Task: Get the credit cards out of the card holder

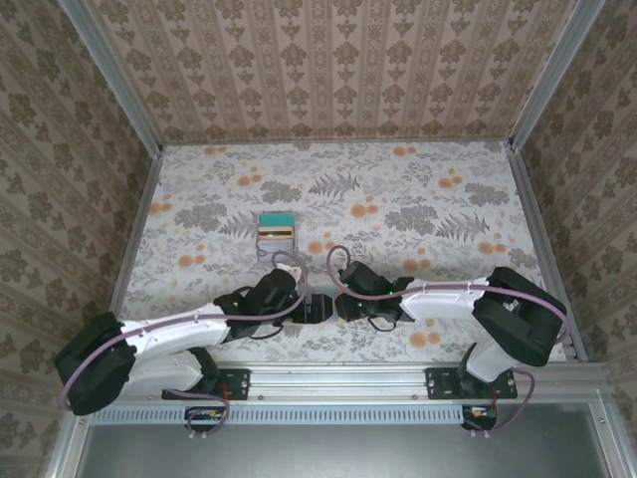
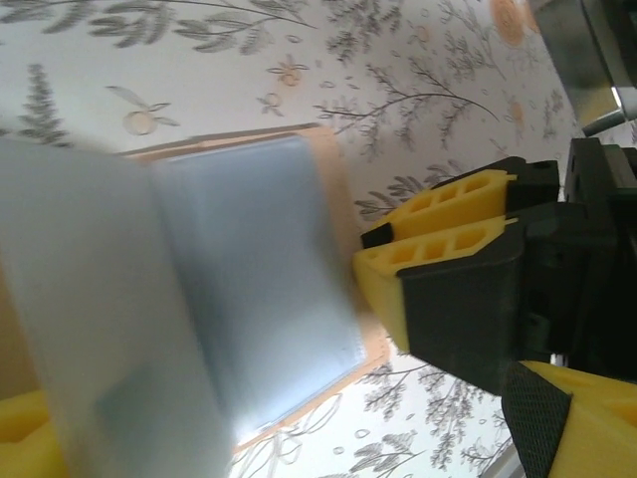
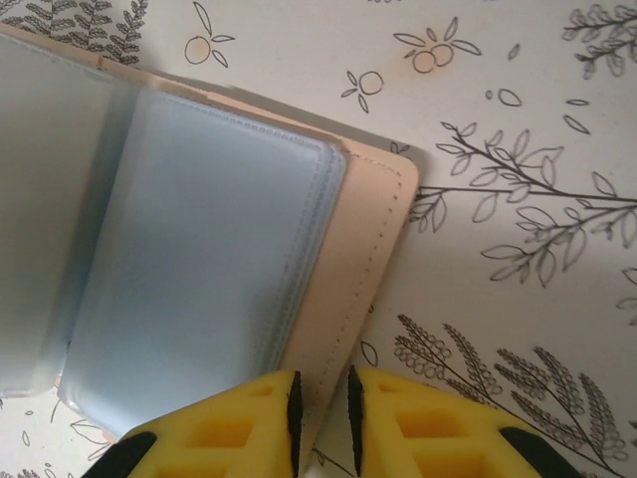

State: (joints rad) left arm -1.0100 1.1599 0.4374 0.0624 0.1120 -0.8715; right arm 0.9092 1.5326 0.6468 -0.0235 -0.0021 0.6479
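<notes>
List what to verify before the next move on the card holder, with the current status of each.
1. Right end effector partly open at the edge of the tan leather-like bifold card holder: ok.
2. Left end effector open wide: ok.
3. Holder lying open, grey-blue plastic sleeves exposed: ok.
4. Sleeves emptied of cards: cannot tell, the plastic is cloudy.
5. Small stack of teal and yellow rectangular cards lying apart from the holder on the floral table: ok.
</notes>
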